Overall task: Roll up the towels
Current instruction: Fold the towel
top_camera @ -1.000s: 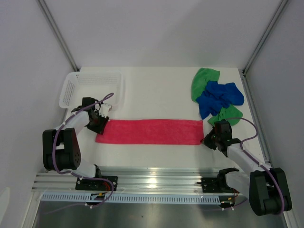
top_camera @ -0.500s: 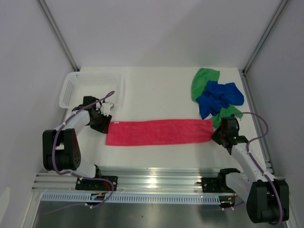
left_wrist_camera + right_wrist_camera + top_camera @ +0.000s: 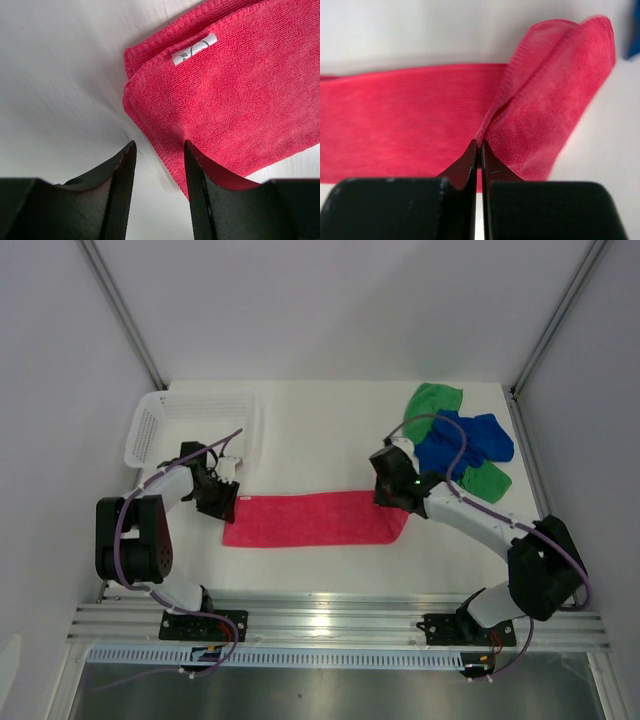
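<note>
Your right gripper [image 3: 392,498] is pinching the far end of the pink-red towel [image 3: 300,521]. Its jaws are squeezing tight on the cloth, and that end is up in the air, being brought back over the strip. The towel is lying in one long line, starting just by the white mesh basket [image 3: 160,430] and running away from it. So I think the roll is needing to go along that line, toward the basket. Your left gripper [image 3: 222,502] is hovering at the basket end, jaws partly apart, holding nothing. The blue towel [image 3: 465,440] and green towel [image 3: 430,405] are sitting well away from the basket.
</note>
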Available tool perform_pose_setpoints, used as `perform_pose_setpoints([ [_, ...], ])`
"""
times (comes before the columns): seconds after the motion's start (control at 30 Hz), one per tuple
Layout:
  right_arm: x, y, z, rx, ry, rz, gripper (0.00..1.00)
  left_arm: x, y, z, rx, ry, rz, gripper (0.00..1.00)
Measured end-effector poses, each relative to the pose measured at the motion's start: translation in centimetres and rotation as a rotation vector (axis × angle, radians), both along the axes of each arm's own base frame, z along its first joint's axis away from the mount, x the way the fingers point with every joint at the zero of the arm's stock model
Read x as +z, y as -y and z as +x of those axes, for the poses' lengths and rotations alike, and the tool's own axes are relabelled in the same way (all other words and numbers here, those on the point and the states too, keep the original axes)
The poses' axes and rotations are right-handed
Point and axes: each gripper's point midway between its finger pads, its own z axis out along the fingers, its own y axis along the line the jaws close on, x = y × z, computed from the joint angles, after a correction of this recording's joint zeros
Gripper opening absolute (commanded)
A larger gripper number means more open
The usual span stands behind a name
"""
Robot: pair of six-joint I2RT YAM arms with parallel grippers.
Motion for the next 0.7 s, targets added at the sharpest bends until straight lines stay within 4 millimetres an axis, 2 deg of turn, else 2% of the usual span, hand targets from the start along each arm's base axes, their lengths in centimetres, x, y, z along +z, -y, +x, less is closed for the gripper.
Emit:
perform_pose_setpoints([
  [0.2,-0.3,-11.3,-0.7,0.229,-0.002,-0.014,0.0,-0.3,0.3,-0.1,0.003,-0.014,-0.015,0.45],
  [0.4,-1.0,-20.3,-2.5,0.385,0.0,0.001,0.0,-0.4,0.6,-0.1,-0.001,-0.016,-0.032,0.44],
  [0.5,-0.9,-23.3,-3.6,0.434,0.005,0.026,0.0,-0.4,0.8,-0.1,-0.004,-0.019,-0.045,0.43],
  [0.7,-0.1,-26.7,-4.1,0.467,0.019,0.089,0.0,-0.4,1.1,0.0,-0.008,-0.027,-0.064,0.41],
])
